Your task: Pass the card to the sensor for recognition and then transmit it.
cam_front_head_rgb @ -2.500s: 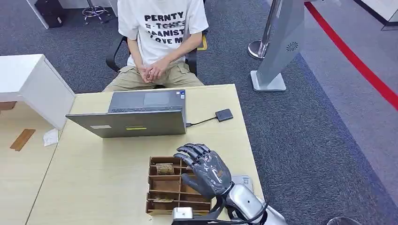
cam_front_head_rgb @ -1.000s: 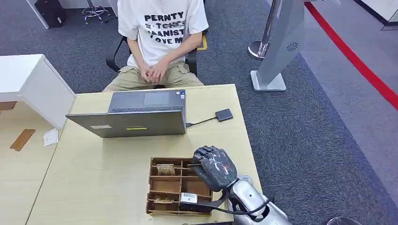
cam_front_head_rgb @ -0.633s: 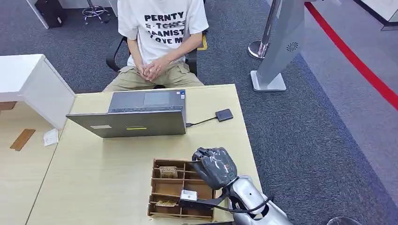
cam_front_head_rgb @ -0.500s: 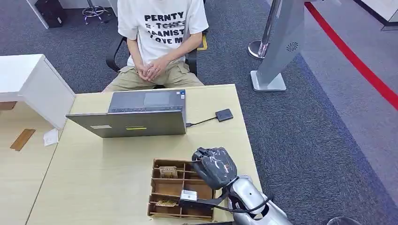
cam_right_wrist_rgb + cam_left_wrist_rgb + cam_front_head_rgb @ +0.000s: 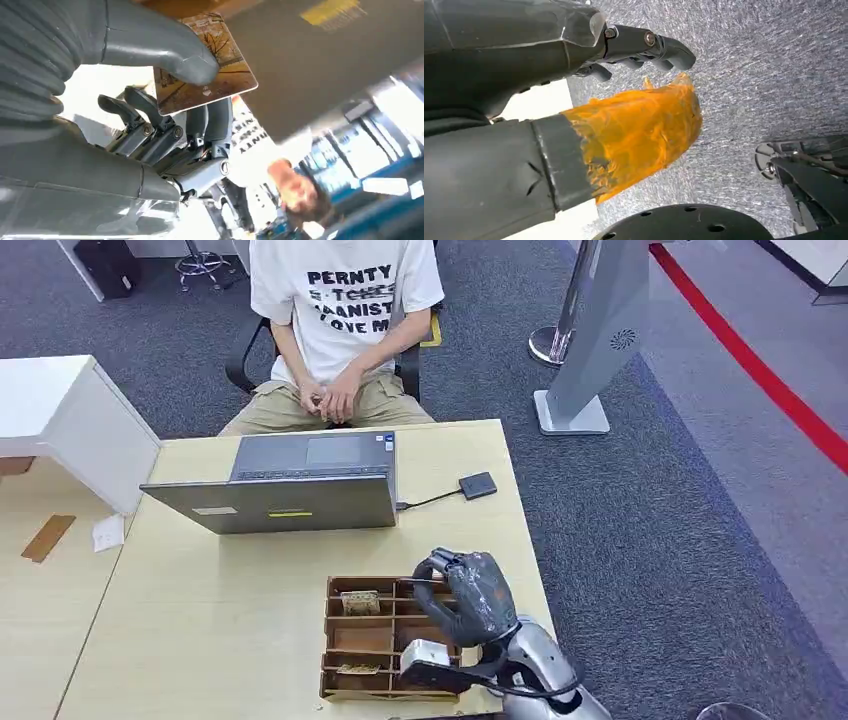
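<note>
My right hand [image 5: 468,595] hovers over the right side of a wooden card box [image 5: 333,640] near the table's front edge. It pinches a card [image 5: 231,75] printed with a brown and orange picture between thumb and fingers; in the head view the card [image 5: 420,582] shows as a thin edge pointing left. The sensor [image 5: 478,485], a small black square, lies on the table beyond the hand, wired to the laptop [image 5: 290,485]. My left hand [image 5: 524,45] hangs above grey carpet, its thumb [image 5: 639,132] wrapped in orange tape, holding nothing.
A person [image 5: 340,300] sits behind the table with hands clasped. More cards [image 5: 360,602] lie in the box's left compartments. A white cabinet [image 5: 60,420] stands at the left, a grey kiosk stand [image 5: 590,350] on the carpet at the right.
My right hand went from spread open over the box to curled around a card, then moved it slightly right. The box slid a little to the right.
</note>
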Motion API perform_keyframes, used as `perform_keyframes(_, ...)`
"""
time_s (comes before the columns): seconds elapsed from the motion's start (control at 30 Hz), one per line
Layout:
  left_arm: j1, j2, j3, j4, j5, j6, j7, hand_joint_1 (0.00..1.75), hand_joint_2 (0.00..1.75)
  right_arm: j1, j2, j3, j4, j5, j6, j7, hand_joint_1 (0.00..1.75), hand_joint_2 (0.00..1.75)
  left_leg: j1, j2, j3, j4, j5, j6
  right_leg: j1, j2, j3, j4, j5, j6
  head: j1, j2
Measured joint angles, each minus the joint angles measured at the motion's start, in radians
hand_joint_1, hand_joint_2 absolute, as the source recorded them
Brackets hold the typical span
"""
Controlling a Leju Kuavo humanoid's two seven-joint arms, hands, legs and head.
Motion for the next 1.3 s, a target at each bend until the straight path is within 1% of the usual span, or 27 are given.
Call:
perform_keyframes(0.07,0.0,-0.001,0.006,0.0,0.002,0.003,0.0,0.0,0.0,0.026,0.018,-0.031,-0.054,-0.107,0.012,-0.035,1.75,1.75,0.0,0.0,0.0,0.0,0.0,0.0,0.0,0.0,0.0,0.0,0.0,0.0,0.0,0.0)
perform_keyframes(0.1,0.0,-0.001,0.008,0.0,0.004,0.005,0.0,0.0,0.0,0.039,0.028,-0.047,-0.085,-0.187,0.036,-0.052,1.75,1.75,0.0,0.0,0.0,0.0,0.0,0.0,0.0,0.0,0.0,0.0,0.0,0.0,0.0,0.0)
perform_keyframes(0.17,0.0,-0.002,0.013,0.0,0.007,0.006,0.0,0.0,0.0,0.061,0.047,-0.075,-0.132,-0.293,0.071,-0.061,1.75,1.75,0.0,0.0,0.0,0.0,0.0,0.0,0.0,0.0,0.0,0.0,0.0,0.0,0.0,0.0)
perform_keyframes(0.27,0.0,-0.002,0.015,0.0,0.008,0.007,0.0,0.0,0.0,0.08,0.063,-0.101,-0.175,-0.36,0.109,-0.066,1.75,1.75,0.0,0.0,0.0,0.0,0.0,0.0,0.0,0.0,0.0,0.0,0.0,0.0,0.0,0.0)
perform_keyframes(0.47,0.0,-0.002,0.019,0.0,0.01,0.008,0.0,0.0,0.0,0.099,0.082,-0.132,-0.207,-0.439,0.157,-0.075,1.75,1.75,0.0,0.0,0.0,0.0,0.0,0.0,0.0,0.0,0.0,0.0,0.0,0.0,0.0,0.0)
perform_keyframes(0.67,0.0,-0.002,0.022,0.0,0.009,0.009,0.0,0.0,0.0,0.105,0.09,-0.149,-0.223,-0.464,0.175,-0.082,1.75,1.75,0.0,0.0,0.0,0.0,0.0,0.0,0.0,0.0,0.0,0.0,0.0,0.0,0.0,0.0)
perform_keyframes(1.07,0.0,-0.002,0.022,0.0,0.002,0.009,0.0,0.0,0.0,0.108,0.091,-0.151,-0.239,-0.466,0.175,-0.085,1.75,1.75,0.0,0.0,0.0,0.0,0.0,0.0,0.0,0.0,0.0,0.0,0.0,0.0,0.0,0.0)
perform_keyframes(1.23,0.0,-0.002,0.021,0.0,-0.012,0.009,0.0,0.0,0.0,0.088,0.091,-0.15,-0.239,-0.443,0.184,-0.09,1.75,1.75,0.0,0.0,0.0,0.0,0.0,0.0,0.0,0.0,0.0,0.0,0.0,0.0,0.0,0.0)
perform_keyframes(1.3,-0.001,-0.002,0.021,0.0,-0.021,0.008,0.0,0.0,0.0,0.066,0.091,-0.146,-0.239,-0.414,0.187,-0.089,1.75,1.75,0.0,0.0,0.0,0.0,0.0,0.0,0.0,0.0,0.0,0.0,0.0,0.0,0.0,0.0)
